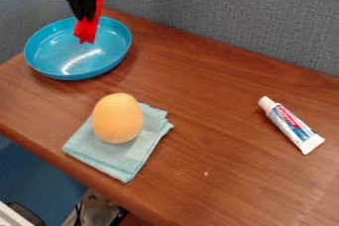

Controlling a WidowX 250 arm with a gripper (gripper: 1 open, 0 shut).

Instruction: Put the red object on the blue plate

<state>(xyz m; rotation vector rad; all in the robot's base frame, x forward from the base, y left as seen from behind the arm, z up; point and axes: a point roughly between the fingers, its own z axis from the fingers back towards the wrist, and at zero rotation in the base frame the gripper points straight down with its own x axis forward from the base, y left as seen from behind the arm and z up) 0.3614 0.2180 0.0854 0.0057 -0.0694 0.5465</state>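
Clamped on the upper end of the red object (87, 28), the tool (85, 5) hangs at the top left of the view, pointing straight down, its dark fingers pressed together against the block. Only the lower part of the arm shows; the rest runs out of the top edge. The red object hangs upright from the tool, its lower end over the inside of the blue plate (54, 61), toward the plate's far rim. Whether that lower end touches the plate's floor or hangs just above it cannot be told from this angle.

The blue plate sits on the far left corner of the brown wooden surface (212, 91), close to the left edge, with nothing else inside it.

Nearer the camera, well apart from the plate, a pale teal cloth (133, 151) lies folded on the surface close to the front edge. An orange, egg-shaped thing (117, 117) rests on the far part of the cloth.

Far over on the right, a white toothpaste tube (290, 124) with red and blue print lies flat on the surface, set at a slant, its cap end pointing toward the back. Behind the surface stands a grey-blue wall (239, 2).
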